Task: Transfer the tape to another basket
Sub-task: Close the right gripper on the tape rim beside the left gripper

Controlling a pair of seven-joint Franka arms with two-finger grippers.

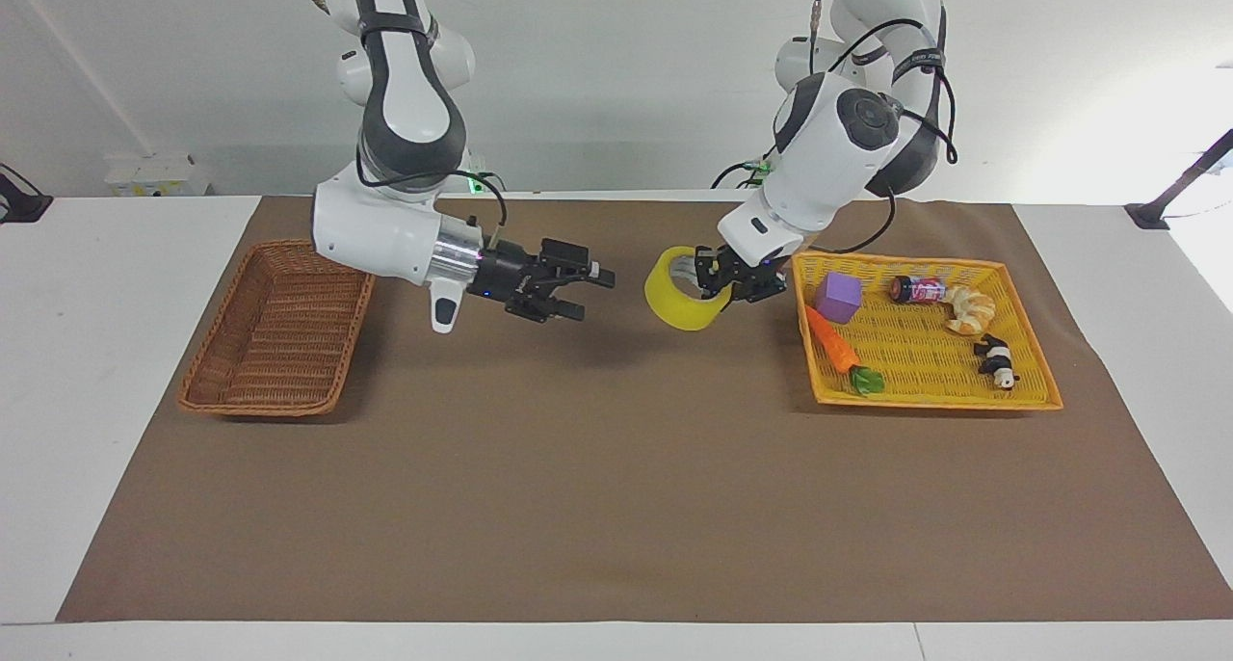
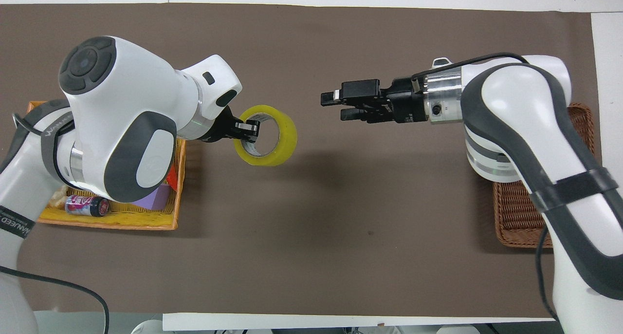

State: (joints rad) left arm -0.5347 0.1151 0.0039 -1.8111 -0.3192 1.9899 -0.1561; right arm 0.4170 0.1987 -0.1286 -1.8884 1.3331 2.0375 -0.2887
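Over brown table paper, the left gripper (image 1: 724,285) is pinching the tape (image 1: 682,302) aloft while the right gripper (image 1: 586,293), fingers parted, is pointing at it; it should clasp the free rim squarely, basket (image 1: 279,329) waiting.

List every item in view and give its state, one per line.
tape: held in the air over the mat.
left gripper: shut on the tape's rim.
right gripper: open, over the mat, pointing at the tape.
wicker basket: upright, nothing in it.
yellow tray basket: holds small items.
small bottle: lying on its side.
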